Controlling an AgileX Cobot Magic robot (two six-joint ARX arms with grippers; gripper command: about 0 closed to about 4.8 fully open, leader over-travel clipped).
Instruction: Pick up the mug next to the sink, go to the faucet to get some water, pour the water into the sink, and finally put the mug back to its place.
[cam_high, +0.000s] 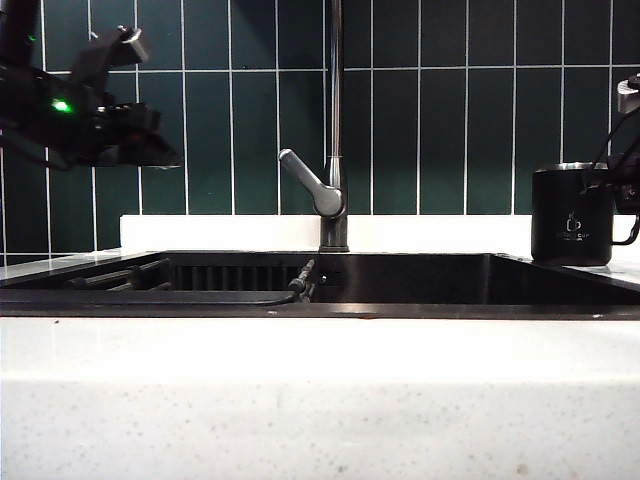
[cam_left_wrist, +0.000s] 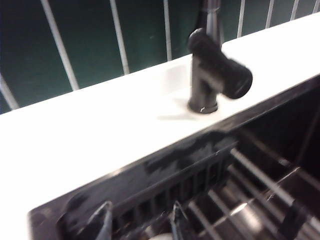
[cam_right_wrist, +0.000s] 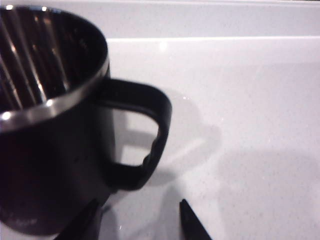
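On the white surface (cam_right_wrist: 240, 100), the rigid, smooth mug (cam_right_wrist: 50, 125) was best taken by its handle (cam_right_wrist: 150, 135); right end effector (cam_right_wrist: 142, 220) partly open, empty. Left end effector (cam_left_wrist: 140, 222), above the sink (cam_left_wrist: 165, 165), was parted, empty.

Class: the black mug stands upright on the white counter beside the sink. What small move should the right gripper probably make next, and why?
Probably ease the right gripper forward until its open fingers straddle the black loop handle of the matte black steel-rimmed mug, then close. The fingertips are apart from the handle, nothing is held, and the left gripper hovers over the dark rectangular sink.
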